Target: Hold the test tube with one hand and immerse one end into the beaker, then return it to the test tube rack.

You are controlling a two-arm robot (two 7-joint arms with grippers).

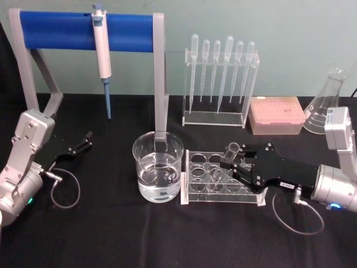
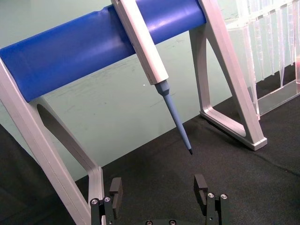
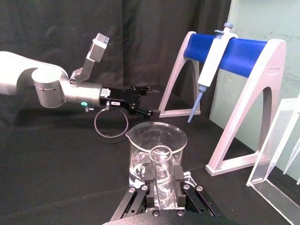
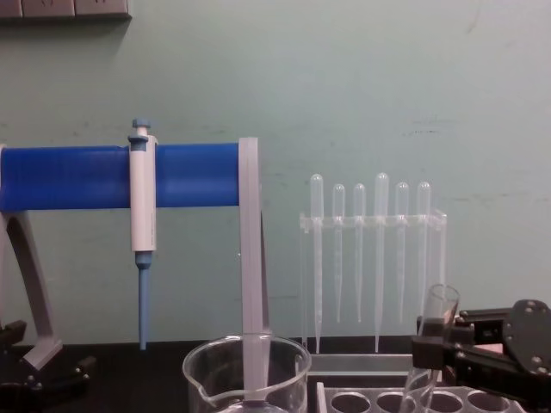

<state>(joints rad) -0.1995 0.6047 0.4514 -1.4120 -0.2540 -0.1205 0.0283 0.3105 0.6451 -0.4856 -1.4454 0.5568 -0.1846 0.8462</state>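
Clamped in the jaws of the right gripper [image 1: 228, 166], at the rack [image 1: 196, 185] just right of the beaker [image 1: 158, 167]: test tube [image 1: 230, 151], near upright, rounded end nearer the beaker. Far left of the beaker: left gripper [image 1: 83, 142], jaws open, empty.

Even, bright light; faint glints on the beaker [image 1: 158, 167].

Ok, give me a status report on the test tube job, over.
Right gripper shut on the test tube, tube tilted at the rack. Left gripper open, parked far left. Beaker just left of the rack, nothing between them.
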